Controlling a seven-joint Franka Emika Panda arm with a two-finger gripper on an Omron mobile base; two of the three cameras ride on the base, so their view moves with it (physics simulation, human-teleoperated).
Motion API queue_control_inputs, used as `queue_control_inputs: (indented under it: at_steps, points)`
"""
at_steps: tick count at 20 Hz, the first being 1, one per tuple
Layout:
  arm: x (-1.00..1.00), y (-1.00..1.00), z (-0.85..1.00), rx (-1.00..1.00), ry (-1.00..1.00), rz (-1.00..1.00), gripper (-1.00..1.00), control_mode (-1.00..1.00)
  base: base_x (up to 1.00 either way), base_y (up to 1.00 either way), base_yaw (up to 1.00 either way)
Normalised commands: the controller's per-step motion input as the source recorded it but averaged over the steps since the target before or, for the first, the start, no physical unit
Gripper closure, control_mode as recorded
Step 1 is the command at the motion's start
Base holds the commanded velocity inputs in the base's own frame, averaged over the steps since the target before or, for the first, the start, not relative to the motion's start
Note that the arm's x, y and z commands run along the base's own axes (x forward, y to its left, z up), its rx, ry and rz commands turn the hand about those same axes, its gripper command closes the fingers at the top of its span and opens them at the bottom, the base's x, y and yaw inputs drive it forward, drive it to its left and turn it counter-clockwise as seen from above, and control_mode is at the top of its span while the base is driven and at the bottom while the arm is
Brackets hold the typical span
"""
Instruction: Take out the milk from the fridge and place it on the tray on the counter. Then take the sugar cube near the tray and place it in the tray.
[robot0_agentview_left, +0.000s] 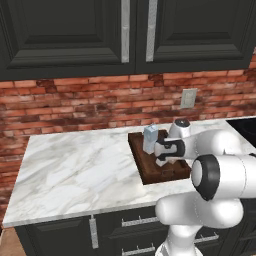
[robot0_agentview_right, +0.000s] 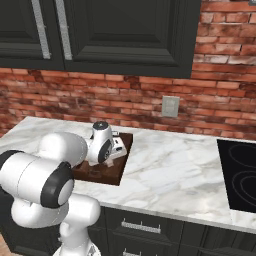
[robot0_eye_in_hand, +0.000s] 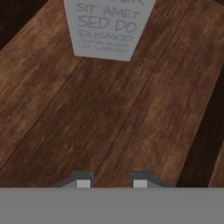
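The milk carton (robot0_agentview_left: 150, 139) stands upright inside the wooden tray (robot0_agentview_left: 150, 172), toward the tray's far end. The tray lies on the white marble desk (robot0_agentview_left: 80, 170), close to the desk's back edge and right of its middle, below the brick wall (robot0_agentview_left: 75, 102) and the dark upper cabinets (robot0_agentview_left: 65, 35).

The white arm (robot0_agentview_left: 220, 175) reaches over the tray from the right, and its claw (robot0_eye_in_hand: 111, 181) hangs just above the tray's wooden floor, on the near side of the carton. In the hand view the two finger tips (robot0_eye_in_hand: 83, 183) stand close to each other with bare wood between them; they are partly open and pinch nothing. The carton's printed face (robot0_eye_in_hand: 109, 28) sits apart from the tips, farther along the boards.

In the right base view a black stovetop (robot0_agentview_right: 240, 175) is set into the desk well to the right of the tray (robot0_agentview_right: 107, 175), and a wall socket (robot0_agentview_right: 170, 106) sits on the bricks above.
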Motion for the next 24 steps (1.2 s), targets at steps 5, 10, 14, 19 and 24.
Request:
queue_control_inputs:
  at_steps: [5,10,14,19,24]
  points:
    - [0.06,0.0,-0.07,0.0,0.0,0.02,1.0,-1.0,0.0,0.0,0.0]
    - [0.04,0.0,-0.08,0.0,0.0,0.02,1.0,-1.0,0.0,0.0,0.0]
    - [0.0,0.0,-0.1,0.0,0.0,0.0,-1.0,-1.0,0.0,0.0,0.0]
    - [-0.02,0.0,0.0,0.0,-0.01,0.0,-1.0,-1.0,0.0,0.0,0.0]
    - [0.0,0.0,0.04,0.0,-0.02,0.0,-1.0,-1.0,0.0,0.0,0.0]
